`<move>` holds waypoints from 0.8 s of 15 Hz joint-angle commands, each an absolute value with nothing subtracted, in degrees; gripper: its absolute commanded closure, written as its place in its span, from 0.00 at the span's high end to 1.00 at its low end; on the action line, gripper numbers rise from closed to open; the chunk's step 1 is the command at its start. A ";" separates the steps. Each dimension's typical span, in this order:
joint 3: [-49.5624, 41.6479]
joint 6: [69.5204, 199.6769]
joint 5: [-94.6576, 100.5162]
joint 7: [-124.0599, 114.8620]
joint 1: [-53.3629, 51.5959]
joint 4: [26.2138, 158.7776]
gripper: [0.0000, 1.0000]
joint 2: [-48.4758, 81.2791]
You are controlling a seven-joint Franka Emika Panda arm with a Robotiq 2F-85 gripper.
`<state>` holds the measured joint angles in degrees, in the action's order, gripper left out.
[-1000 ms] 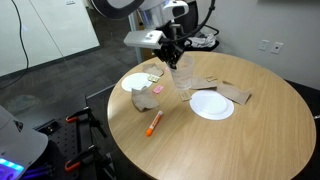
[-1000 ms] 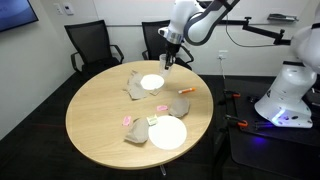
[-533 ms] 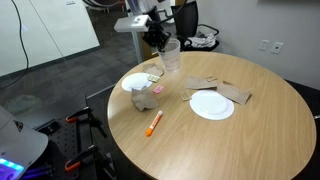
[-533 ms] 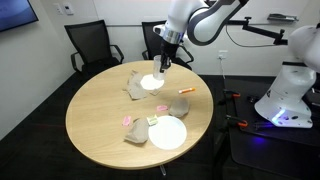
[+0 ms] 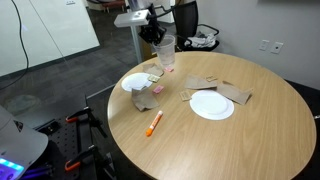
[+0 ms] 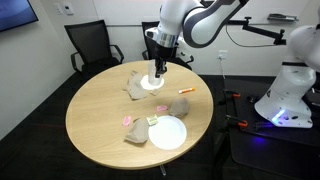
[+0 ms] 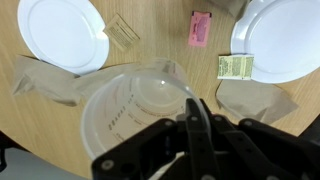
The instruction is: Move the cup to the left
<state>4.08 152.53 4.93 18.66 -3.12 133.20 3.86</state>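
The clear plastic cup (image 5: 165,55) hangs in the air above the round wooden table (image 5: 250,130), held by its rim. My gripper (image 5: 158,40) is shut on the cup's rim. In an exterior view the cup (image 6: 157,70) is above a white plate. In the wrist view the cup (image 7: 125,115) fills the lower middle, seen from above, with my gripper (image 7: 195,125) pinching its wall. The table lies well below.
Two white plates (image 5: 211,105) (image 5: 137,82) lie on the table, with brown paper napkins (image 5: 232,92), a pink packet (image 7: 200,27), a tea bag packet (image 7: 234,66) and an orange marker (image 5: 154,122). Black chairs (image 6: 88,45) stand behind the table.
My gripper has lifted the cup higher and carried it across the table, leftward in an exterior view, from near one white plate toward the other.
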 commanded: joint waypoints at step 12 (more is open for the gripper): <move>5.40 151.92 11.91 16.50 -6.40 120.60 0.01 20.59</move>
<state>5.26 150.76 10.59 18.63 -5.92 123.37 17.55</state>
